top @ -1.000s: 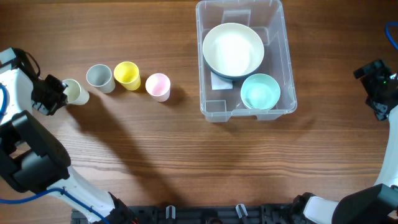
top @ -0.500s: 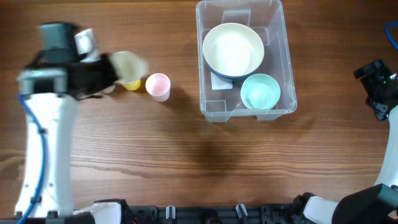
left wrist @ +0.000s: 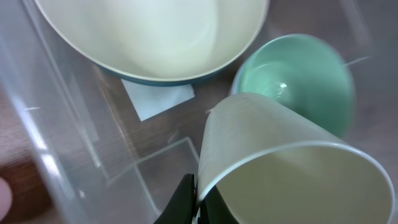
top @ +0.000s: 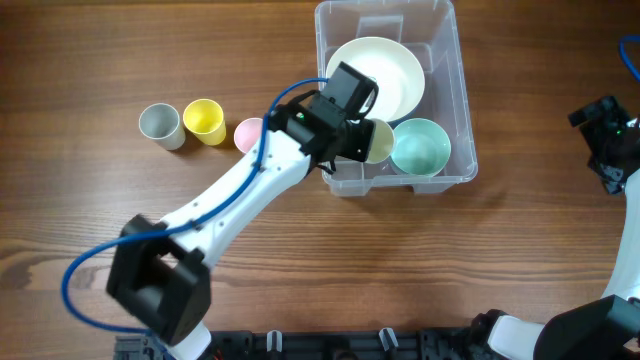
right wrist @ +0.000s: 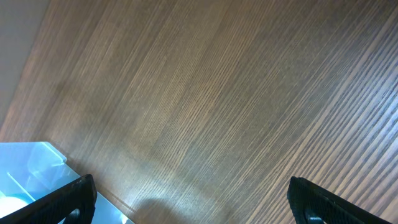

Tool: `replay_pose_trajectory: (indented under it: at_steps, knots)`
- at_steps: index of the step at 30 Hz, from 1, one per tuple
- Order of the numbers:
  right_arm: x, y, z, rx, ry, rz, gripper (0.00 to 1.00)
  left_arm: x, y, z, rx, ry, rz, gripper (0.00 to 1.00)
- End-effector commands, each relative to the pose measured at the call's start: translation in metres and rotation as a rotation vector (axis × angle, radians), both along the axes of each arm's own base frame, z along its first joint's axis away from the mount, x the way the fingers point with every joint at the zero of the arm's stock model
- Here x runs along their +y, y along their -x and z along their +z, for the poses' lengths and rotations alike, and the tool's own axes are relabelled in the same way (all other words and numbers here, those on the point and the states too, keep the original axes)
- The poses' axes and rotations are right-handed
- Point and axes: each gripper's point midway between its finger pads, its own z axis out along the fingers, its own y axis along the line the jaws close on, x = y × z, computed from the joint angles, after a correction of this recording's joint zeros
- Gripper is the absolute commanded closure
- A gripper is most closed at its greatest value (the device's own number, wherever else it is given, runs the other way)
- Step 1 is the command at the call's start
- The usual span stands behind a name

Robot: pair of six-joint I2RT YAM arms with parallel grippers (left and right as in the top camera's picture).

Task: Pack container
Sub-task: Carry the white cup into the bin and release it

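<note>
Placement matters: left end effector [top: 352,128], clamped on the rim of the cream cup [top: 377,140], hangs over the container [top: 400,183], just right of centre on the tabletop [top: 450,270]. Best lowered upright into the near-left corner, beside the green bowl [top: 420,147], without knocking it. Right end effector [right wrist: 189,198] waits, fingers apart.

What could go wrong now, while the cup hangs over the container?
The left end effector pinches only the rim of the tilted cup, so it may slip.
The container has little free floor beside the big bowl and green bowl; the cup may land on a rim and tip.
</note>
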Motion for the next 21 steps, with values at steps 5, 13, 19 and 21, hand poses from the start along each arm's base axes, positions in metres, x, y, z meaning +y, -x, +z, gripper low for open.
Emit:
replay_pose_trajectory:
  at_steps: [5,13,19,21]
  knots:
    - [-0.001,-0.002,0.000,-0.006,-0.008,-0.009,0.00,-0.008,-0.016,-0.030,-0.002,-0.016,0.020,0.95]
    - [-0.001,-0.002,0.000,-0.006,-0.008,-0.009,0.00,-0.003,-0.021,-0.031,-0.020,-0.042,0.041,0.92]
    - [-0.001,-0.002,0.000,-0.006,-0.008,-0.009,0.00,-0.001,-0.025,-0.030,-0.038,-0.051,0.053,0.89]
    - [-0.001,-0.002,0.000,-0.006,-0.008,-0.009,0.00,-0.001,-0.025,-0.029,-0.039,-0.050,0.054,0.89]
